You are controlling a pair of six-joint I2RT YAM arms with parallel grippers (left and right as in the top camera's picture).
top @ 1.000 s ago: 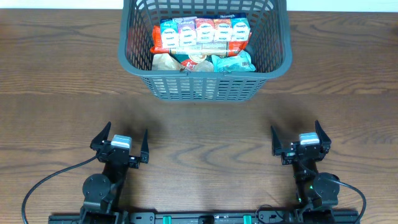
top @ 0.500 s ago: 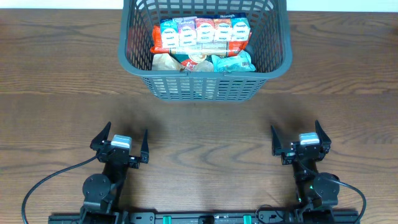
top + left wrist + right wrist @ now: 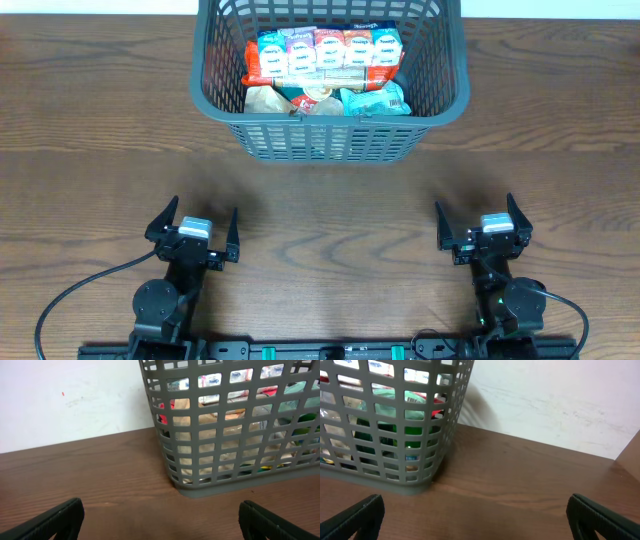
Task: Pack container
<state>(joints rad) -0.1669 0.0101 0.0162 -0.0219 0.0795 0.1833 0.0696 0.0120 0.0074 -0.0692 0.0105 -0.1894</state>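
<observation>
A dark grey slotted basket (image 3: 322, 140) stands on a brown wooden table (image 3: 90, 120), its far side against the upper edge of the overhead view and close to a white wall (image 3: 75, 400). It is loaded with food. A row of snack packets (image 3: 325, 52) in red, white and pale colours lies across the back half of the basket. In front of that row, against the basket's near wall, sit a beige packet (image 3: 268, 98) toward its left corner and a teal packet (image 3: 374, 100) toward its right. Seen through the slots in the wrist views, beige and red wrappers show at the basket's left corner, and green and teal ones at its right. Both arms are on the near side of the basket and well apart from it. The left gripper (image 3: 197, 228) lies off the basket's left corner and the right gripper (image 3: 478, 222) off its right corner. Each has its fingers (image 3: 50, 520) spread wide with nothing between them, the black tips pointing toward the basket across bare wood.
</observation>
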